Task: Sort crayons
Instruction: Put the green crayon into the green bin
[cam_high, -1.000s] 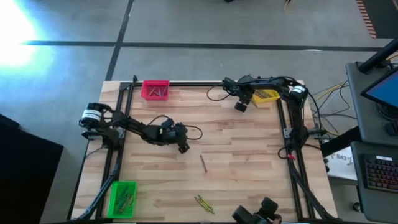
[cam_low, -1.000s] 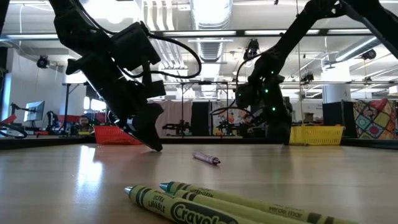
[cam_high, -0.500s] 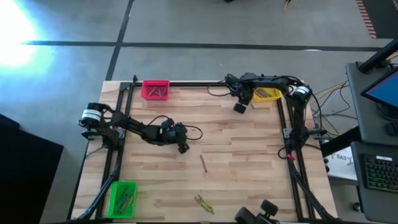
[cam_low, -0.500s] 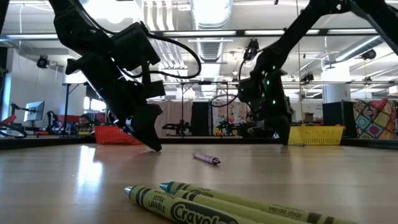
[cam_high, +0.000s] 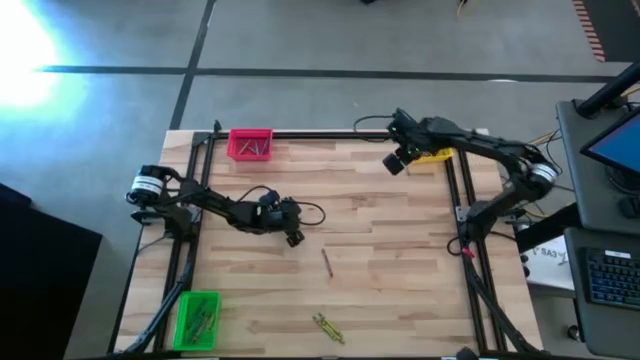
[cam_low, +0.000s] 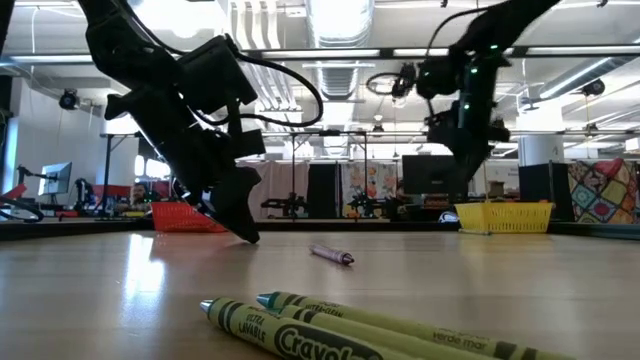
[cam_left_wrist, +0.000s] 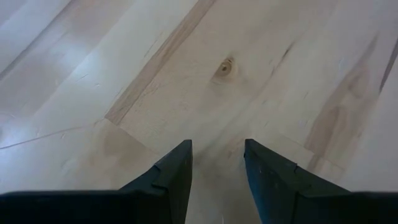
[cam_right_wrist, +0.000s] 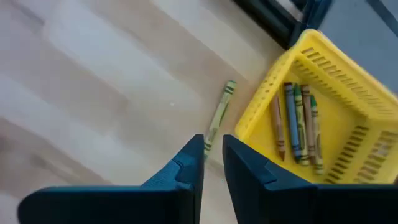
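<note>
Lifted and swung outward since a second ago, the right gripper (cam_high: 396, 163) hovers narrowly parted and empty at the table's one o'clock corner, far nearer than the left gripper (cam_high: 294, 238) to a yellow-green crayon (cam_right_wrist: 219, 115) lying lengthwise just outside the yellow bin (cam_right_wrist: 267, 99).

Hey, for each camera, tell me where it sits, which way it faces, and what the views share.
High view: overhead, facing straight down on the table; both arms show.
Low view: table height, facing across the table into the room; both arms hang from above.
Left wrist view: looks down at bare wood past its own fingers.
Right wrist view: looks past its own fingers at the yellow bin.
Shared: high and low views both show the lone crayon.
</note>
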